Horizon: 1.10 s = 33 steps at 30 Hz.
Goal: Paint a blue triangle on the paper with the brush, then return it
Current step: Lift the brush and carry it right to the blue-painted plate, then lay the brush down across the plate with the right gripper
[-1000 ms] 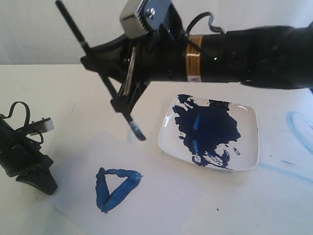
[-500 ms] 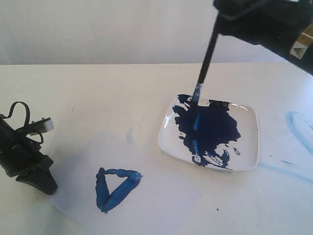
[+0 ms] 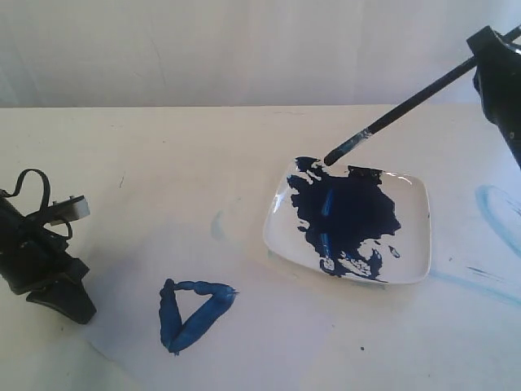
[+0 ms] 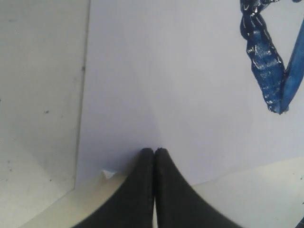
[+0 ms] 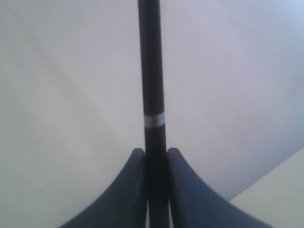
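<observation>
Gripping: right hand point(image 5: 153, 154) clenched on the brush point(image 3: 399, 112), which slants down, bristles at the plate's point(image 3: 420, 198) far rim.
Left hand point(image 4: 154, 153): clenched on nothing, at the paper's point(image 3: 260, 346) edge.
Blue triangle point(image 3: 191, 314): on the paper, apart from the plate.
Plate: on the surface point(image 3: 163, 147).

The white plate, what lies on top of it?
A large dark-blue paint blotch covers most of the plate; the surface beneath it is hidden. The brush tip hangs at its far edge; contact cannot be told.
</observation>
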Each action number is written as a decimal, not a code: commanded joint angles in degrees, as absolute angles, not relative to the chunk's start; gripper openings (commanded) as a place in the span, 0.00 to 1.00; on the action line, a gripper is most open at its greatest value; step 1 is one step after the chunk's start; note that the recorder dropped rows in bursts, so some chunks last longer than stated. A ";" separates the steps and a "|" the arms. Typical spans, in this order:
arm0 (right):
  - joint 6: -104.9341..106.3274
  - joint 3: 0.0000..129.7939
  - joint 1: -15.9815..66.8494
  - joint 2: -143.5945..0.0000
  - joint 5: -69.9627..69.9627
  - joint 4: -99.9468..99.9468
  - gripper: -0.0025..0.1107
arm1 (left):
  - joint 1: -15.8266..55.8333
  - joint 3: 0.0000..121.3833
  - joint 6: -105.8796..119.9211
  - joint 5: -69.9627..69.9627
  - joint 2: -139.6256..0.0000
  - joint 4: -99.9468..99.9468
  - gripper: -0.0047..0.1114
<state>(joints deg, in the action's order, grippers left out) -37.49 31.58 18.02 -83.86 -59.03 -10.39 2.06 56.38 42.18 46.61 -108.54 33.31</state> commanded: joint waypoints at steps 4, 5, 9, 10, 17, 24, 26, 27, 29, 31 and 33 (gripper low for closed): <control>-40.89 31.26 17.62 -89.55 -63.47 -15.74 0.02 | 1.83 56.42 42.18 46.93 -108.65 33.38 0.04; -41.01 31.26 17.62 -90.38 -63.34 -16.31 0.02 | 1.83 56.42 42.18 46.93 -108.65 33.38 0.04; -41.28 31.26 17.62 -93.23 -62.96 -16.89 0.02 | 1.83 56.42 42.18 46.93 -108.65 33.38 0.04; -41.28 31.26 17.62 -93.78 -62.96 -17.26 0.02 | 1.83 56.42 42.18 46.93 -108.65 33.38 0.04; -42.25 31.26 17.62 -96.66 -58.51 -21.54 0.02 | 1.83 56.42 42.18 46.78 -108.65 33.38 0.04; -47.56 31.26 17.62 -100.02 -56.67 -21.42 0.02 | 1.83 56.42 42.18 47.08 -108.65 33.38 0.04; -48.52 31.26 17.62 -100.92 -56.67 -21.76 0.02 | 1.83 56.42 42.18 47.08 -108.65 33.38 0.04; -48.69 31.26 17.62 -101.28 -56.67 -22.51 0.02 | 1.83 56.42 42.18 47.08 -108.65 33.38 0.04; -48.69 31.26 17.62 -101.95 -56.67 -24.26 0.02 | 1.83 56.42 42.18 47.08 -108.65 33.38 0.04; -48.69 31.26 17.62 -102.47 -56.67 -25.25 0.02 | 1.83 56.42 42.18 47.08 -108.65 33.38 0.04; -48.69 31.26 17.62 -103.15 -56.67 -25.49 0.02 | 1.83 56.42 42.18 47.08 -108.65 33.38 0.04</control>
<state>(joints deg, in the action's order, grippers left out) -48.44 31.44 17.92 -102.33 -56.10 -24.69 2.06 56.38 42.18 46.61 -108.54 33.31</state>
